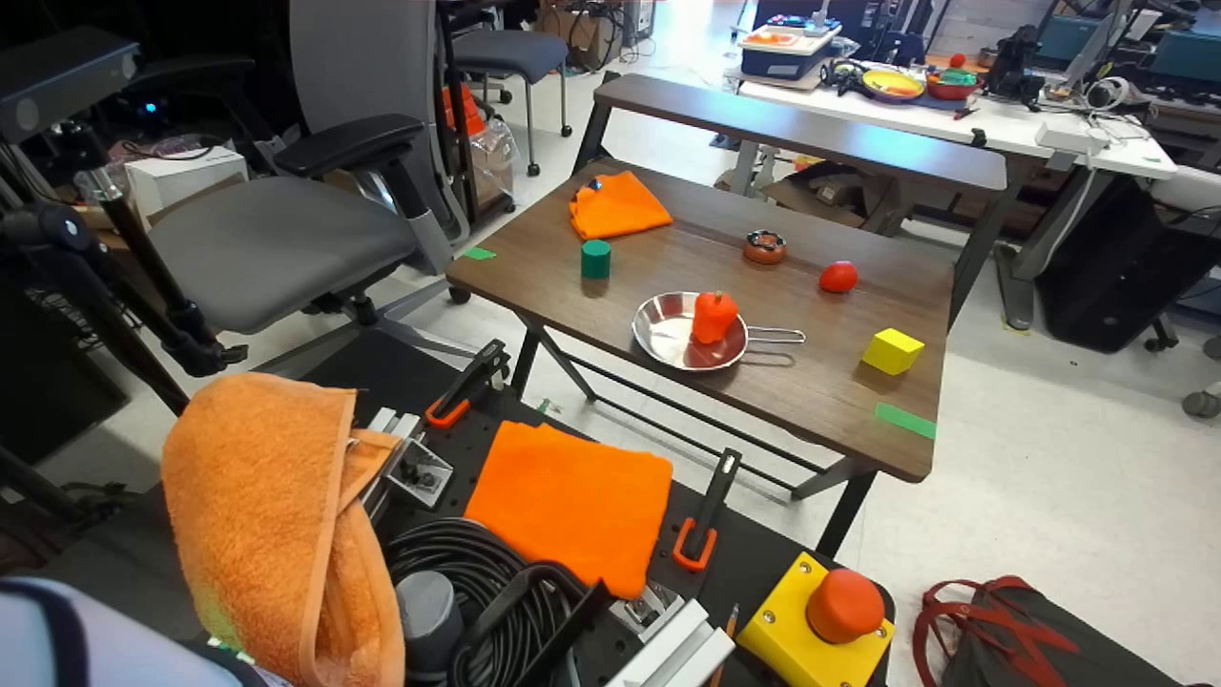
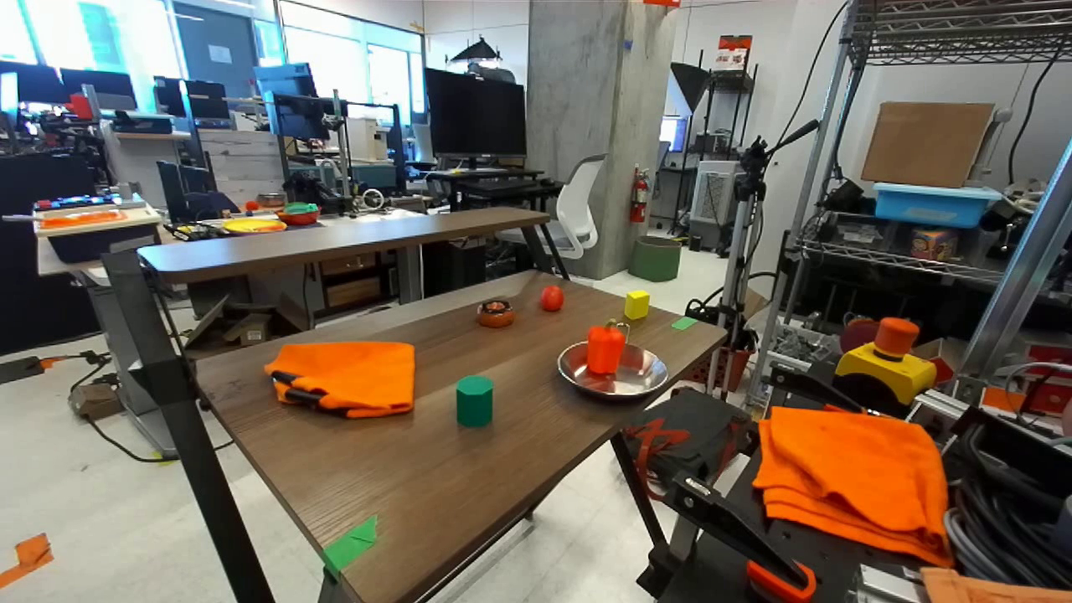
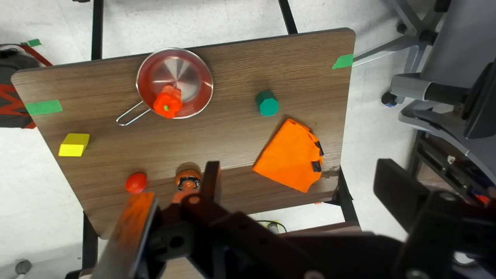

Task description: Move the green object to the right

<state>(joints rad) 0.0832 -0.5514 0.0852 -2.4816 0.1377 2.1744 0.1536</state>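
Observation:
The green object (image 1: 595, 260) is a short, dark green, faceted cylinder standing upright on the brown table (image 1: 534, 277). It stands between the orange cloth and the metal pan, as it also does in an exterior view (image 2: 475, 401) and in the wrist view (image 3: 267, 103). My gripper (image 3: 300, 176) shows only in the wrist view, with its two dark fingers wide apart and nothing between them. It is well above the table, and the green object lies beyond the fingertips, apart from them. Neither exterior view shows the gripper.
A metal pan (image 1: 658, 334) holds an orange-red pepper (image 1: 713, 317). A folded orange cloth (image 1: 620, 205), an orange-brown ring-shaped thing (image 1: 765, 248), a red tomato-like thing (image 1: 838, 278) and a yellow block (image 1: 893, 351) lie on the table. A raised shelf (image 2: 352, 243) runs along its far edge.

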